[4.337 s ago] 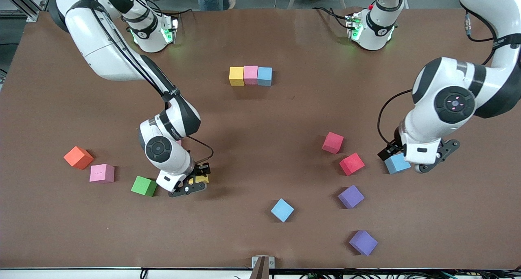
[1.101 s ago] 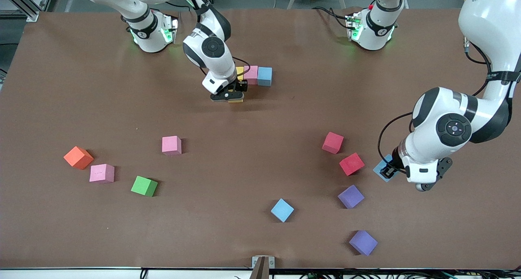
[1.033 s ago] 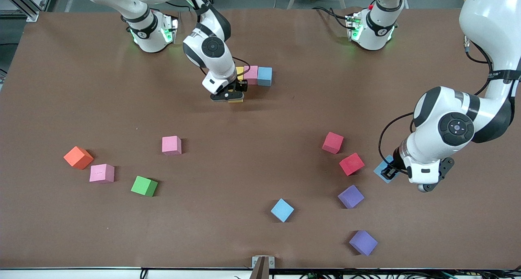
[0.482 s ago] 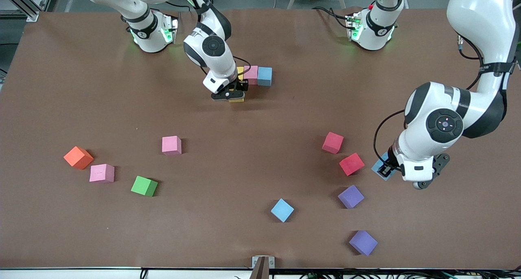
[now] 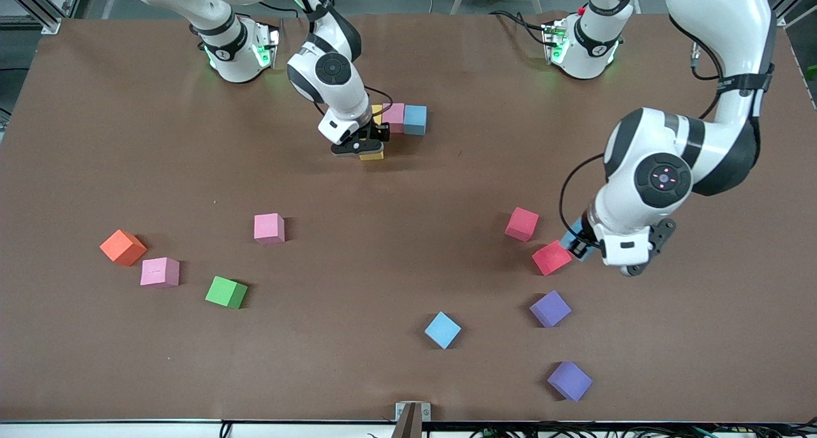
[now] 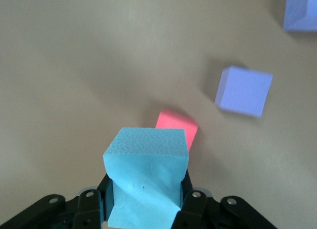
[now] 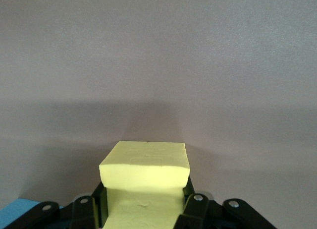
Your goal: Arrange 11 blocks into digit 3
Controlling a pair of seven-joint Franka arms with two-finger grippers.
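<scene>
A row of blocks lies near the robots' bases: yellow (image 5: 376, 110), partly hidden, then pink (image 5: 394, 117) and light blue (image 5: 415, 119). My right gripper (image 5: 365, 145) (image 7: 145, 201) is shut on a yellow block (image 5: 371, 156) (image 7: 145, 169), low and just nearer the camera than the row's yellow one. My left gripper (image 5: 577, 241) (image 6: 146, 199) is shut on a light blue block (image 5: 570, 237) (image 6: 146, 162) in the air, over the edge of a red block (image 5: 551, 258) (image 6: 177, 127).
Loose blocks lie about: two red (image 5: 522, 224), two purple (image 5: 550, 308) (image 5: 569, 380), light blue (image 5: 442, 329), green (image 5: 226, 292), two pink (image 5: 269, 228) (image 5: 159, 272). An orange cube (image 5: 122, 247) sits toward the right arm's end.
My left gripper has lifted its light blue block off the table and carried it toward the middle, over a red block. The right gripper has moved over to the row.
</scene>
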